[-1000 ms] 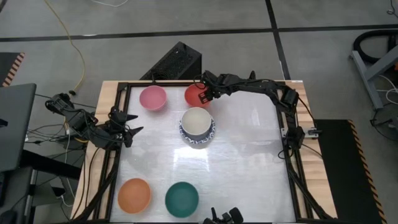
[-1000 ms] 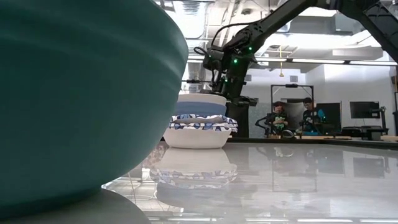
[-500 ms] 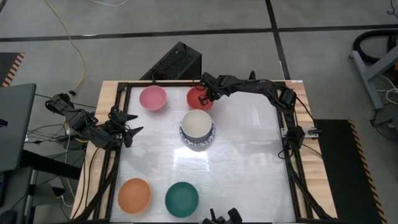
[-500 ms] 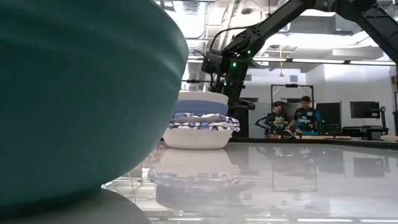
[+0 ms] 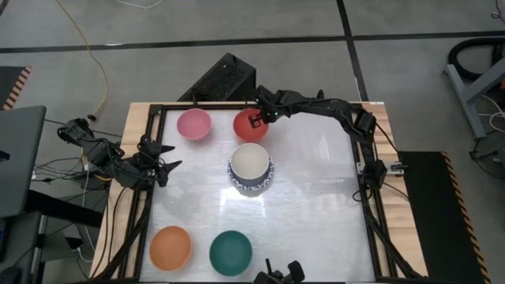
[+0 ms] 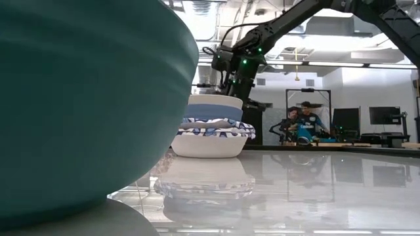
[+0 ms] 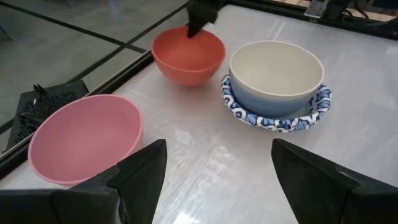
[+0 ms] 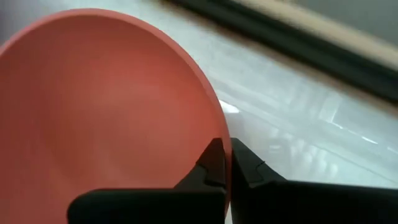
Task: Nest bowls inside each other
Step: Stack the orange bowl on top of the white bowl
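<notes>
Right gripper (image 8: 225, 163) clamped on rim of red bowl (image 5: 248, 124) at table's far edge, beside pink bowl (image 5: 193, 125). Left gripper (image 7: 211, 180) open, idle at left edge.

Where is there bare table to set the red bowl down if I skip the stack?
The table's right half is bare, from the nested stack across to the right frame. The middle strip between the stack and the orange bowl and green bowl is also free. The far edge is crowded: pink bowl, red bowl, right hand.
</notes>
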You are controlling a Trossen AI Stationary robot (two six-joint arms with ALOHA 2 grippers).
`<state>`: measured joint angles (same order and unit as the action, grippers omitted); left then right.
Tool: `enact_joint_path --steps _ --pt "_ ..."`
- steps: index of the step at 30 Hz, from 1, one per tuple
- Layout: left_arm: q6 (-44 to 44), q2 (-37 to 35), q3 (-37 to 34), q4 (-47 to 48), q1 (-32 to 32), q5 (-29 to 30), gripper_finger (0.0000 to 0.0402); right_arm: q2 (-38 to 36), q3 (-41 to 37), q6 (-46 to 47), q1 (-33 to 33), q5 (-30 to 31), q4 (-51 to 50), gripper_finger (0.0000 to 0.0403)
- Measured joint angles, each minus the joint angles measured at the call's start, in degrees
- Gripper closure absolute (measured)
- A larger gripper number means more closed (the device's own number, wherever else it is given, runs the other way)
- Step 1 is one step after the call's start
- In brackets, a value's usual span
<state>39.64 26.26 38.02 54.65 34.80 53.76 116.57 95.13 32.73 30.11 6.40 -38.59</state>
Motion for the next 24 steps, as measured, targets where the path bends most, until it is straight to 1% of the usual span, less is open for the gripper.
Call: enact_joint_path --steps 7,11,17,22,24 --pt "0.0 0.0 0.0 0.1 0.0 0.0 0.0123 0.0 3.1 1.3 0.0 -0.3 -1.8 0.0395" --pt "0.0 0.0 0.0 0.1 0.0 0.0 0.0123 0.0 6.9 1.7 -0.2 0.3 -4.8 0.0395" --pt "0.0 0.0 0.0 0.1 0.0 0.0 0.0123 0.0 13.6 0.9 -0.8 0.7 -5.2 0.0395" --pt "0.0 0.0 0.0 0.1 0.0 0.0 0.0123 -0.1 17.8 0.2 -2.1 0.6 -8.9 0.0395" --pt "0.0 0.0 0.0 0.1 0.0 0.1 0.0123 -0.1 19.2 -0.1 -2.6 -1.2 -12.0 0.0395"
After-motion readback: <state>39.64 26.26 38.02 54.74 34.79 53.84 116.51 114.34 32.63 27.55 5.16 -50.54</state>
